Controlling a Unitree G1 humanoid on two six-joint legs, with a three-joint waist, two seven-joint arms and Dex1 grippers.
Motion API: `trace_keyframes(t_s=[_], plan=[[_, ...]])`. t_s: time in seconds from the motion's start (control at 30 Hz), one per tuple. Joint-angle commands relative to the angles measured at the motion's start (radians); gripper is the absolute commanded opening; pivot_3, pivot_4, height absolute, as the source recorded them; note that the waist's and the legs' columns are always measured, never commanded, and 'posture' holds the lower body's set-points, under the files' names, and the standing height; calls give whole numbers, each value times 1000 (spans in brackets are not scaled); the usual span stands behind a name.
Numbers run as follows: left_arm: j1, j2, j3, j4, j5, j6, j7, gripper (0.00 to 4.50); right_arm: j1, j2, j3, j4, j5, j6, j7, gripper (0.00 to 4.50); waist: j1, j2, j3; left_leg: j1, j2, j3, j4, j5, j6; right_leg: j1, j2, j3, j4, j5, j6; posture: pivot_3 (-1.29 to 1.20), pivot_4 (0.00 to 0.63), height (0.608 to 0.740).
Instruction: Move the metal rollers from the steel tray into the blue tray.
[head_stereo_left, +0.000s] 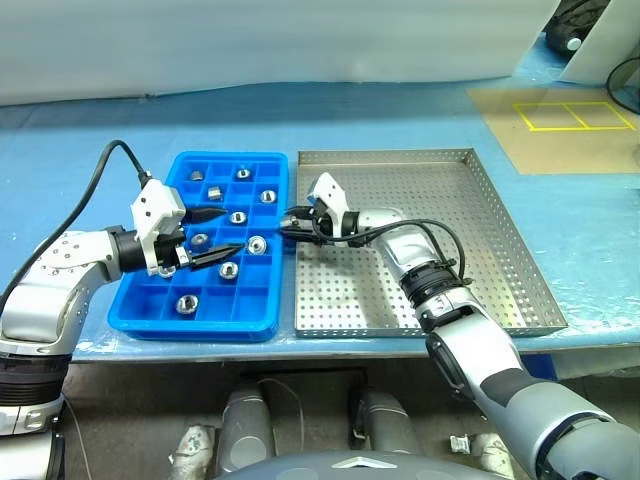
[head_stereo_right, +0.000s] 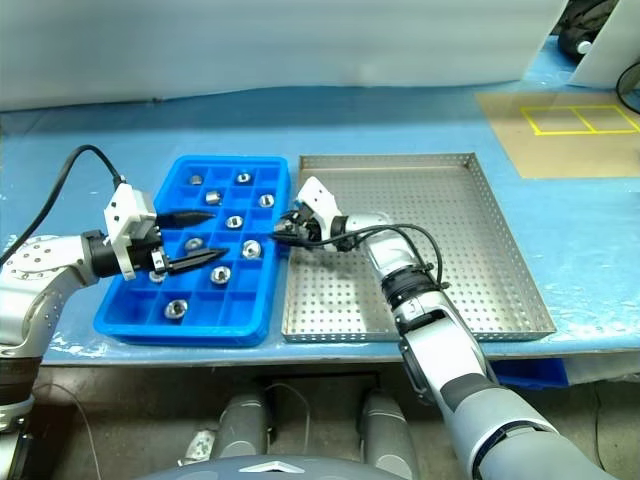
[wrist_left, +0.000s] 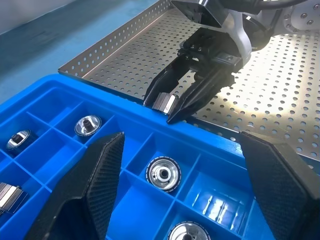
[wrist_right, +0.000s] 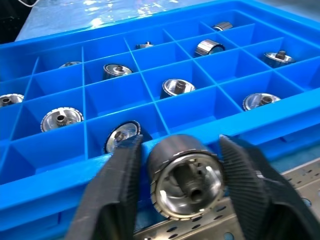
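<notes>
My right gripper (head_stereo_left: 287, 222) is shut on a metal roller (wrist_right: 187, 182), a silvery ridged cylinder with a centre hole. It holds the roller (wrist_left: 164, 102) at the blue tray's (head_stereo_left: 150, 322) rim, on the side next to the steel tray (head_stereo_left: 450, 220). Several more rollers lie one to a compartment in the blue tray, one of them (head_stereo_left: 257, 244) close to the held one. My left gripper (head_stereo_left: 231, 231) hovers open over the middle of the blue tray, with nothing between its fingers (wrist_left: 95, 185).
Both trays sit side by side on a blue-covered table near its front edge. A brown board with yellow tape lines (head_stereo_left: 560, 115) lies at the back right. A black cable (head_stereo_left: 100, 165) arcs up from my left wrist.
</notes>
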Motion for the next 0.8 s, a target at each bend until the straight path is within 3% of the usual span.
trace_keyframes(t_s=[0.03, 0.37, 0.63, 0.8], plan=[[-29, 12, 5, -14, -2, -4, 1, 3842, -7, 2, -11, -5, -10, -7, -21, 1651, 0, 0, 0, 0, 0, 0, 0, 0, 0, 0, 0, 0, 0, 0, 0, 14, 150, 740], [-59, 6, -8, 5, 0, -7, -6, 3842, -5, -5, -25, -58, 13, 27, -7, 1651, 0, 0, 0, -1, 0, 0, 0, 0, 0, 0, 0, 0, 0, 0, 0, -4, 150, 740], [-76, 8, -8, 26, -4, -6, -17, 3842, 59, -59, 7, -329, 48, 131, 92, 1651, 0, 0, 0, -2, 0, 0, 0, 0, 0, -1, 0, 0, -1, 0, 0, -19, 150, 740], [-78, 9, -7, 33, -5, -9, -19, 3842, 74, -58, 19, -400, 55, 177, 102, 1651, -1, 0, 0, -1, 0, 0, 0, 0, 0, -1, 0, 0, 0, 0, 0, -12, 150, 740]])
